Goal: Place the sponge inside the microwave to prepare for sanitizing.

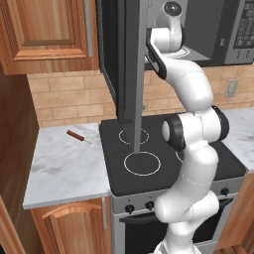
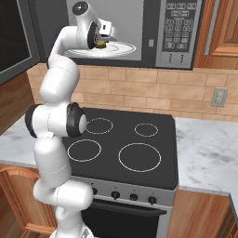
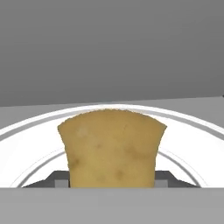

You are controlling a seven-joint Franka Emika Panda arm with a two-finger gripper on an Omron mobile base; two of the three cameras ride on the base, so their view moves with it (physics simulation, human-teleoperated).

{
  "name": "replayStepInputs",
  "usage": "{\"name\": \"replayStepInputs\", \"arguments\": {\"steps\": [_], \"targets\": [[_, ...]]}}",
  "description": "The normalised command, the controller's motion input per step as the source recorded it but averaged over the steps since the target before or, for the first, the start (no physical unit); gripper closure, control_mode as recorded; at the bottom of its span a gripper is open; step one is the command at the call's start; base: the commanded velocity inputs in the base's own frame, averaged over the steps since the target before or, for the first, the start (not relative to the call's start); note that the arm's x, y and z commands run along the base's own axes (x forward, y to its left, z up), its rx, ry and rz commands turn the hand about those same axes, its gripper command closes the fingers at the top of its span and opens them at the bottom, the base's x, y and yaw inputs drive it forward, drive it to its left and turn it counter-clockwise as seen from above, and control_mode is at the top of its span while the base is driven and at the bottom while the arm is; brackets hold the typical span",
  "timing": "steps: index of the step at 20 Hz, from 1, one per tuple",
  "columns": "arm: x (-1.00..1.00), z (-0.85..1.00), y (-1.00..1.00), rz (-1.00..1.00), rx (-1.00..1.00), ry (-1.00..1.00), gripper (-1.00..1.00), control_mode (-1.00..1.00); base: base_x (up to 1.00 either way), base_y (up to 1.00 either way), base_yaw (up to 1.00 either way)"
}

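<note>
The microwave (image 2: 179, 28) hangs above the stove with its dark glass door (image 1: 126, 59) swung open to the left. My arm reaches into its grey interior (image 2: 128, 16). My gripper (image 2: 103, 41) is shut on the sponge (image 2: 99, 44), a yellow-olive block, right over the middle of the white turntable plate (image 2: 124, 49). In the hand view the sponge (image 3: 111, 148) stands between my two fingertips (image 3: 61, 182), with the plate (image 3: 197, 140) curving behind and beneath it. Whether the sponge touches the plate I cannot tell.
The open door (image 2: 14, 37) juts out over the left of the black stove (image 1: 144, 186). A thin reddish-brown stick tool (image 1: 78, 135) lies on the marble counter (image 1: 59, 168) to the stove's left. A wooden cabinet (image 1: 44, 34) hangs left of the microwave.
</note>
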Motion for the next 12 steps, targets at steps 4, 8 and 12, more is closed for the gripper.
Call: {"name": "replayStepInputs", "arguments": {"steps": [4,8,12], "targets": [[0.03,-0.01,0.00,0.00,0.00,0.00,-1.00,-1.00,0.00,0.00,0.00],[0.01,0.00,0.00,0.00,0.00,0.00,-1.00,-1.00,0.00,0.00,0.00],[0.00,0.00,0.00,0.00,0.00,0.00,-1.00,-1.00,0.00,0.00,0.00]]}}
